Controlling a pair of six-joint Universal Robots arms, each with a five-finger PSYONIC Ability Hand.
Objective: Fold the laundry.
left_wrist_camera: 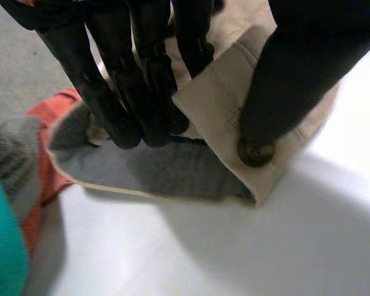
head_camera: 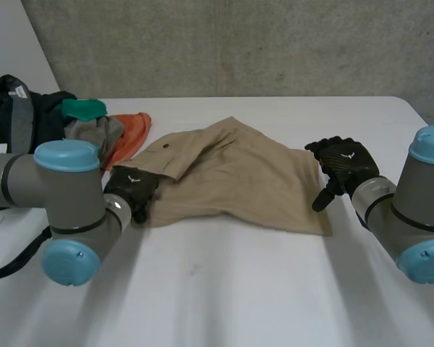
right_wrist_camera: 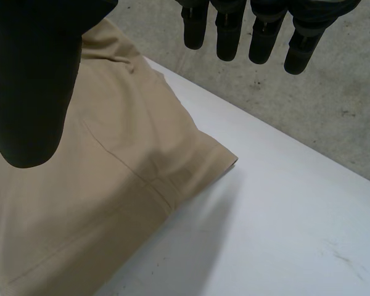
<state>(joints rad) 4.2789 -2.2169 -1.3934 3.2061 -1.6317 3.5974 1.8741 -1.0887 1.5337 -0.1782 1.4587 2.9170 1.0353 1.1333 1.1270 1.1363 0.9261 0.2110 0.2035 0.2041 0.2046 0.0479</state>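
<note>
A beige garment (head_camera: 239, 173) with a buttoned waistband lies rumpled in the middle of the white table (head_camera: 239, 289). My left hand (head_camera: 130, 189) is at its left corner. In the left wrist view this hand (left_wrist_camera: 123, 80) is shut on the waistband corner (left_wrist_camera: 219, 108), fingers on one side and thumb on the other, next to a brown button (left_wrist_camera: 254, 152). My right hand (head_camera: 345, 168) hovers at the garment's right edge. Its fingers (right_wrist_camera: 225, 34) are straight and spread from the thumb, above the hem corner (right_wrist_camera: 219, 161) of the beige garment (right_wrist_camera: 80, 203), and hold nothing.
A pile of clothes sits at the table's back left: an orange cloth (head_camera: 130, 134), a grey one (head_camera: 94, 131), a green one (head_camera: 83, 108) and a dark jacket (head_camera: 14, 108). The orange cloth (left_wrist_camera: 52, 179) lies close beside my left hand. A concrete wall (head_camera: 239, 43) stands behind the table.
</note>
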